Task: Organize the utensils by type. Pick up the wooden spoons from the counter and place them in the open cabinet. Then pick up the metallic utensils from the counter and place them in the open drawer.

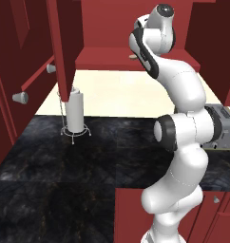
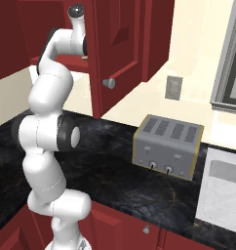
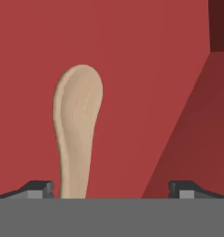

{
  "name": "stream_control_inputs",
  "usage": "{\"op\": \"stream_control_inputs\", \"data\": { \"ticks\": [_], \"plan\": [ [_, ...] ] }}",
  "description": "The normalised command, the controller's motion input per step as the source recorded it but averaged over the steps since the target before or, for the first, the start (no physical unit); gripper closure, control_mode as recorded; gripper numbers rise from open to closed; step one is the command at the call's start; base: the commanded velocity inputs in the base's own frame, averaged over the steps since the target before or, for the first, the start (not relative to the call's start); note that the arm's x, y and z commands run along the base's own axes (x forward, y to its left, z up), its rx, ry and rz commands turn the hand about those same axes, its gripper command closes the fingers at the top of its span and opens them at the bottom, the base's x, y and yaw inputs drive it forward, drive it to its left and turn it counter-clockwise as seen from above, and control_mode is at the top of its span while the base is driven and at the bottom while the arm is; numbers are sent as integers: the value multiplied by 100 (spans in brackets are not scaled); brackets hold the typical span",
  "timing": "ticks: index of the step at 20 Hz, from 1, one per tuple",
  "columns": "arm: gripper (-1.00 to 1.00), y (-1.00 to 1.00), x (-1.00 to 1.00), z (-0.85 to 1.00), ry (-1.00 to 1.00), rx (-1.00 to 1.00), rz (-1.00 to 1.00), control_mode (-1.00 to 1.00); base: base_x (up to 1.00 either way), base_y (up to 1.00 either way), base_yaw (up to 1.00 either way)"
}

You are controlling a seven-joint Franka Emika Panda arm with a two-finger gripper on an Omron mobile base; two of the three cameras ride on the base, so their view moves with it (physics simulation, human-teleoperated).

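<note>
In the hand view the wooden spoon [image 3: 77, 134] lies on the red shelf of the open cabinet [image 3: 146, 69] — its long axis runs straight away from the gripper [image 3: 111, 190], just inside the left fingertip [image 3: 40, 189]. The fingers stand wide apart, clamped on nothing. One wooden spoon counted — I see no metal utensils on the counter [image 1: 64, 161].

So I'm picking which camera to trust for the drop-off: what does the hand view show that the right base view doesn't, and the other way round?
Hand view alone: the wooden spoon's whole bowl against the cabinet's red inside, between wide-open jaws, close to one fingertip.

Right base view alone: the toaster on the black counter, the cabinet door's knob, the arm reaching up.

Both: the open cabinet and the spoon, a mere tan speck in the base view.
</note>
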Motion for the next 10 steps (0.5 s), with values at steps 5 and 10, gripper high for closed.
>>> {"op": "stream_control_inputs", "data": {
  "ticks": [5, 10],
  "plan": [
    [-100, 0, 25, -17, 0, -3, 0, -100, 0, 0, 0],
    [-100, 0, 60, -1, 0, 0, 1, -100, 0, 0, 0]
  ]
}}
